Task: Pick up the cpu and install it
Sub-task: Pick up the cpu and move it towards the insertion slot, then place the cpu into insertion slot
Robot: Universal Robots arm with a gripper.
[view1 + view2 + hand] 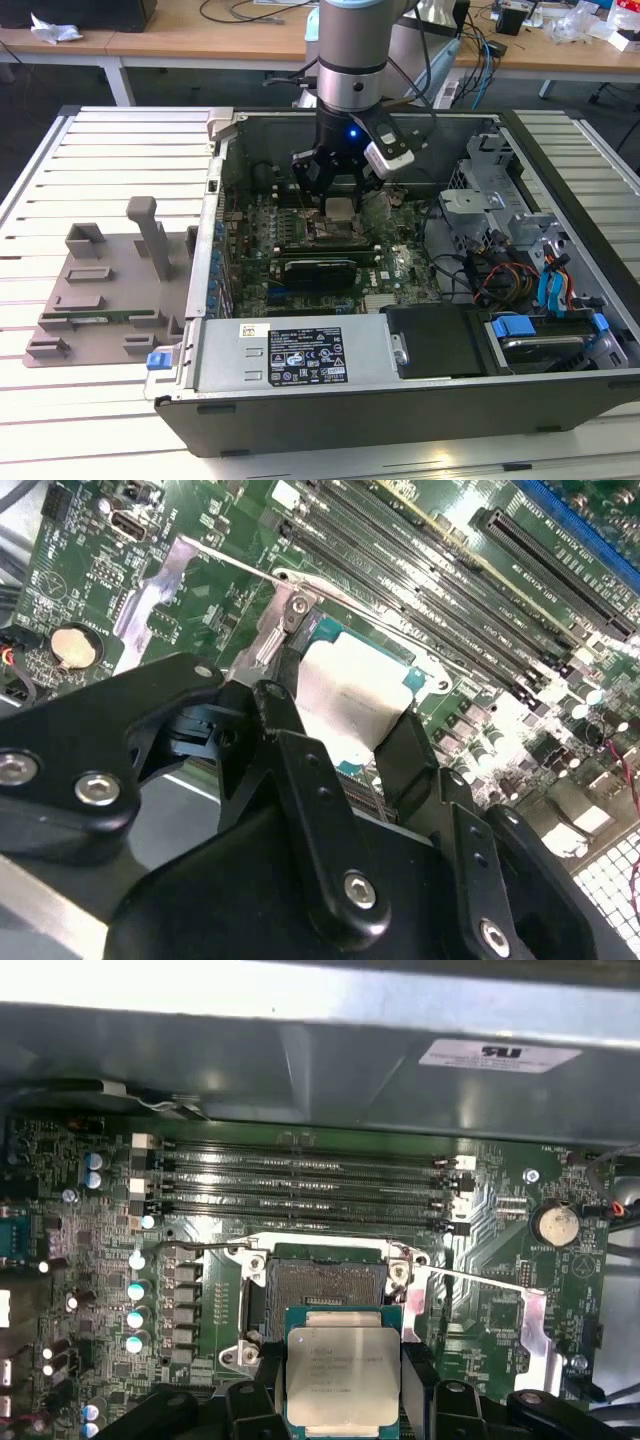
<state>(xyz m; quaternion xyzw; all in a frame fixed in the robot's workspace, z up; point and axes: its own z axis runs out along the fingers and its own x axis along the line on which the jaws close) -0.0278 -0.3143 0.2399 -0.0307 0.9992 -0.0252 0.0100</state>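
The cpu [343,1372], a small square chip with a silver-grey top and a thin green border, hangs between my gripper's [343,1385] two black fingers [262,1385], which are shut on its opposite edges. It sits just above the open motherboard socket [322,1285], partly overlapping the socket's near side in the first wrist view. In the second wrist view the cpu [350,692] appears pale and bright between the fingertips [405,748]. In the exterior view my gripper [338,195] reaches down into the open computer case [560,190], with the cpu [340,208] under it over the board's middle.
The socket's metal load plate [535,1330] and lever [470,1278] are swung open to one side. Memory slots [300,1185] run beside the socket. A grey holder tray [100,285] lies on the slatted table at the exterior view's left. Drive cage and cables [520,260] fill the case's right.
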